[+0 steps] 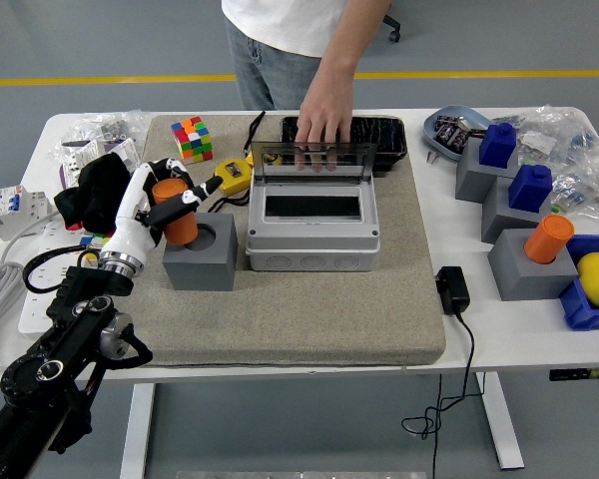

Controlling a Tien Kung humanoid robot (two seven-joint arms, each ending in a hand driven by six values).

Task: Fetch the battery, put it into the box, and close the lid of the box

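My left hand (167,207) is shut on an orange cylinder battery (175,212), held just left of and above the round hole in a grey block (202,254). The grey box (312,230) sits mid-mat with its clear lid (312,160) tilted up at the back. A person's hand (323,125) rests on the lid's top edge. A second orange battery (546,239) stands in a grey block at the right. My right hand is out of view.
A Rubik's cube (192,139), a yellow tape measure (234,175) and a black tray (383,136) lie behind the box. Blue pieces on grey blocks (499,160) stand right. A black cloth (100,192), cables and a power strip crowd the left edge.
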